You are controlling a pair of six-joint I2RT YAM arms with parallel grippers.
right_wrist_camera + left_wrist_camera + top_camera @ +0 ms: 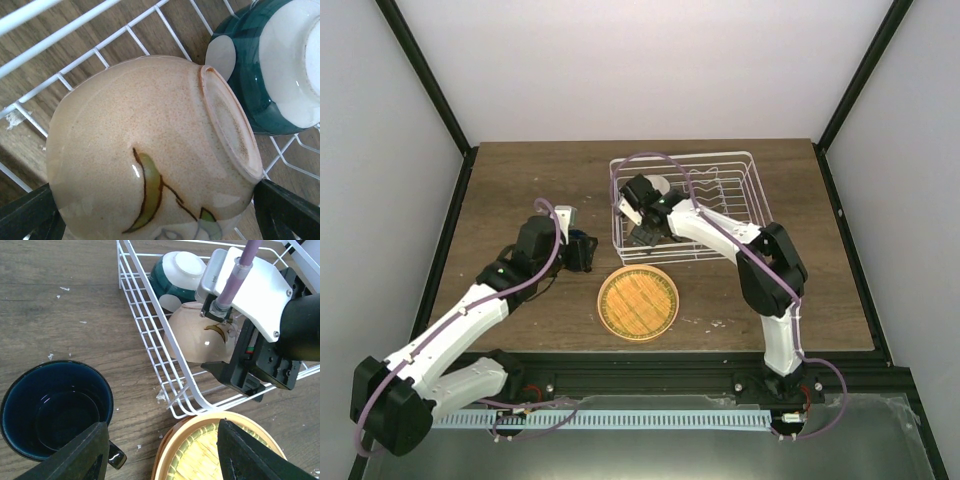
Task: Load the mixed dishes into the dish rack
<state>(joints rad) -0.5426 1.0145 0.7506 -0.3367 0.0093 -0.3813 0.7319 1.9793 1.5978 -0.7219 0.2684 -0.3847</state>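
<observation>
The right gripper [155,197] reached down into the dish rack [150,327] with its black fingers [287,210] spread as wide as they go, one on each side of a cream bowl [145,130]. The fingers sat close against the bowl, but the grip looked released rather than clenched; the close view did not show for certain whether they pressed on it. The cream bowl lay tipped over with its unglazed foot ring turned up and to the side, a painted leaf on its wall, and it leaned against the rack's near wire wall. Just beside it, deeper in the same rack, sat a dark green and white bowl [265,75], also bottom up.

The left gripper [161,442] hovered outside the rack above the table [520,190], its fingers parted and holding nothing. Below it and toward its left finger, a dark blue cup [55,410] stood upright on the table, its handle pointing toward the gripper. Under its right finger lay the orange plate [638,302], flat on the table with its woven-pattern face up, just in front of the rack's near corner and apart from the cup.
</observation>
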